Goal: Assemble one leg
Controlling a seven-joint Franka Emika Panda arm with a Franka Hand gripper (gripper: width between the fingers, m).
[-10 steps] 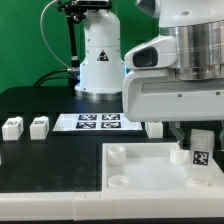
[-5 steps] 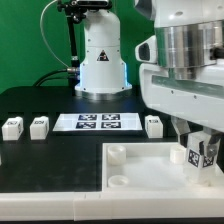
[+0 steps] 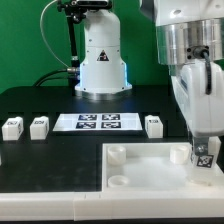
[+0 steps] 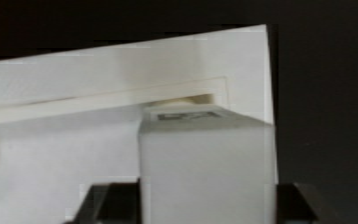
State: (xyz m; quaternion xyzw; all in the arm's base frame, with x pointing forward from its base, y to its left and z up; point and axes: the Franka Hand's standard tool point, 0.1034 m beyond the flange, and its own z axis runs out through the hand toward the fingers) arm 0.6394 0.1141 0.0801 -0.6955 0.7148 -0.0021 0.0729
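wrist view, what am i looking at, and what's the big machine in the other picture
The machine is a robot arm building furniture. The exterior view is shot from off the arm; the wrist view from a camera on its wrist, looking past its hand. The hand grips a small white leg, the block filling the wrist view, over a corner of the big white board. On the black table lie three spare legs and the marker board with its printed tags.

We see the leg [image 3: 203, 154] as smooth, matt white plastic with a printed black-and-white tag. At its nine o'clock the board [image 3: 150, 174] looks like the same plastic; the table [image 3: 50, 160] is matt black.
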